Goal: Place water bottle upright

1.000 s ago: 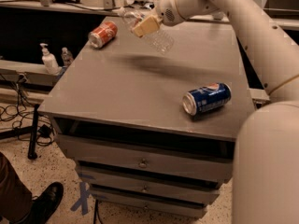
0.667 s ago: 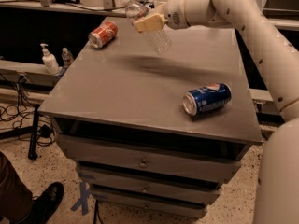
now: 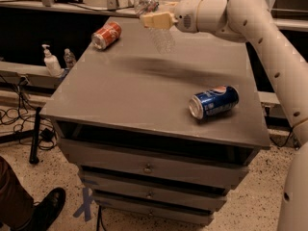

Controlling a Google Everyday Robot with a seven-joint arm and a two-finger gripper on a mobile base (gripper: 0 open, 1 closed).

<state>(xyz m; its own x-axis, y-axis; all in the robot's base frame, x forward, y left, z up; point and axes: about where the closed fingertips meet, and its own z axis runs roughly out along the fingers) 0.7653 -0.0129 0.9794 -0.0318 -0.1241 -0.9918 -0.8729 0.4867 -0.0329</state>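
Camera view: gripper (image 3: 154, 19) sits above the far part of the grey cabinet top (image 3: 120, 95), jaws clenched on the water bottle (image 3: 163, 38). The bottle hangs in the air, tilted, cap end up-left (base clear of the surface). Red can (image 3: 106, 35) and blue can (image 3: 214, 101) lie on their sides, well apart.

My cream gripper (image 3: 151, 19) clasps the clear, ribbed water bottle (image 3: 162, 38) above the grey table's (image 3: 120, 93) far edge. On that table lie a red-and-white can (image 3: 106, 35), far left, and a blue can (image 3: 213, 101) with a red-white logo, near right. My arm (image 3: 260, 28) is off-white.
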